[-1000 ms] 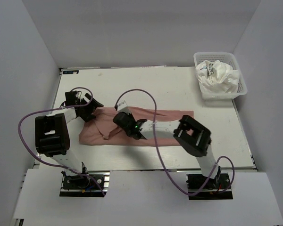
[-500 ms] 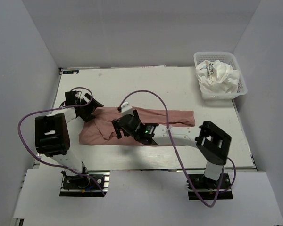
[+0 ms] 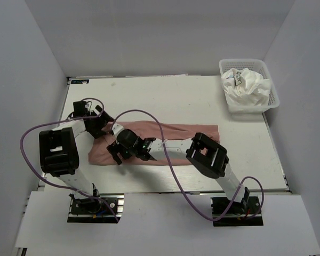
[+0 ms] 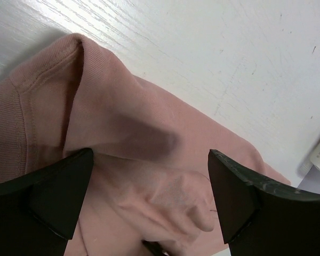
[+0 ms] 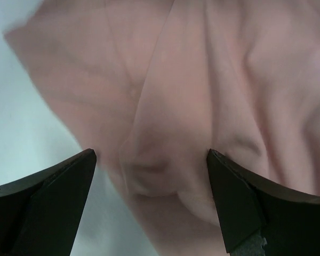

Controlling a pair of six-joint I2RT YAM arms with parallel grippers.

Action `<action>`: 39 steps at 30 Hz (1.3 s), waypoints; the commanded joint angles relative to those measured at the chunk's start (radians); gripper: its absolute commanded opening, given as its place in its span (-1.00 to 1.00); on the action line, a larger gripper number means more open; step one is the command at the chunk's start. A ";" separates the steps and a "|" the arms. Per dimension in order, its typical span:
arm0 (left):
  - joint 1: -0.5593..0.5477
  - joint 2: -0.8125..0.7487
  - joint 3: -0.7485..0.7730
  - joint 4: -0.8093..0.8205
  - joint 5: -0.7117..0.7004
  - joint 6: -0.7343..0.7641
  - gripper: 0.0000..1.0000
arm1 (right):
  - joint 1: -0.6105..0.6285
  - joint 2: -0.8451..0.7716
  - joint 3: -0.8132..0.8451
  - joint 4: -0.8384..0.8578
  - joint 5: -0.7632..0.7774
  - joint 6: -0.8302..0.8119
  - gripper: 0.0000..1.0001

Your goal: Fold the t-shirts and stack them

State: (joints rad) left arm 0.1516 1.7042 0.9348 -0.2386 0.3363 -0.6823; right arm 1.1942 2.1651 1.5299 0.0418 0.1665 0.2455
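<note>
A dusty pink t-shirt (image 3: 186,133) lies as a long rumpled band across the middle of the table. My left gripper (image 3: 98,124) hovers open over its far left corner. In the left wrist view (image 4: 149,184) a raised wrinkle of pink cloth (image 4: 122,122) sits between the wide jaws. My right gripper (image 3: 116,152) is open over the shirt's near left part. In the right wrist view (image 5: 149,184) a soft fold of the shirt (image 5: 202,80) lies between the jaws, ungripped. White t-shirts (image 3: 246,85) with dark lettering are bunched in the basket.
A white plastic mesh basket (image 3: 245,62) stands at the far right corner of the white table (image 3: 176,98). Grey walls close in the left, back and right. Purple cables loop from both arms over the table's near half.
My right gripper has opened and swept left along the shirt to its near left part. The left gripper has barely shifted and stays open.
</note>
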 commanded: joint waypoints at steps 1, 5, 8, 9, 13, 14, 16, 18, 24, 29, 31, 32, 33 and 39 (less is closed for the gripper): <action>0.017 0.048 -0.010 -0.137 -0.128 0.046 1.00 | -0.004 -0.062 -0.093 0.003 -0.120 -0.002 0.81; 0.017 0.038 0.048 -0.172 -0.137 0.046 1.00 | -0.002 -0.181 -0.223 -0.014 -0.189 0.005 0.81; 0.017 0.029 0.084 -0.197 -0.146 0.046 1.00 | 0.004 -0.345 -0.313 0.019 -0.217 -0.003 0.81; 0.017 0.020 0.084 -0.197 -0.146 0.046 1.00 | 0.001 -0.420 -0.332 0.026 -0.223 0.006 0.81; 0.017 -0.058 0.117 -0.211 -0.166 0.033 1.00 | -0.030 -0.663 -0.551 0.105 0.019 0.106 0.81; 0.017 -0.058 0.137 -0.225 -0.166 0.033 1.00 | -0.045 -0.745 -0.572 0.090 0.051 0.118 0.81; 0.005 -0.071 0.212 -0.264 -0.183 0.033 1.00 | -0.109 -0.778 -0.587 -0.008 0.194 0.164 0.81; -0.004 -0.090 0.251 -0.321 -0.194 0.033 1.00 | -0.172 -0.812 -0.573 -0.168 0.252 0.219 0.81; -0.024 -0.219 0.175 -0.268 -0.108 0.043 1.00 | -0.490 -0.956 -0.704 -0.319 0.197 0.415 0.81; -0.075 -0.337 -0.069 -0.082 0.138 0.032 1.00 | -0.781 -0.993 -0.778 -0.335 0.026 0.474 0.81; -0.107 -0.337 -0.125 -0.058 0.147 0.032 1.00 | -0.864 -0.967 -0.803 -0.303 -0.116 0.475 0.81; -0.116 -0.337 -0.140 -0.057 0.147 0.032 1.00 | -0.915 -0.938 -0.801 -0.296 -0.245 0.479 0.81; -0.132 -0.337 -0.168 -0.057 0.147 0.047 1.00 | -0.959 -0.924 -0.798 -0.278 -0.281 0.479 0.81; -0.142 -0.296 -0.244 -0.085 0.061 0.069 1.00 | -1.090 -0.826 -0.797 -0.201 -0.509 0.549 0.81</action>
State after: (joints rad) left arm 0.0116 1.4040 0.7155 -0.3470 0.4126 -0.6353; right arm 0.1421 1.3251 0.7322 -0.2268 -0.1505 0.7361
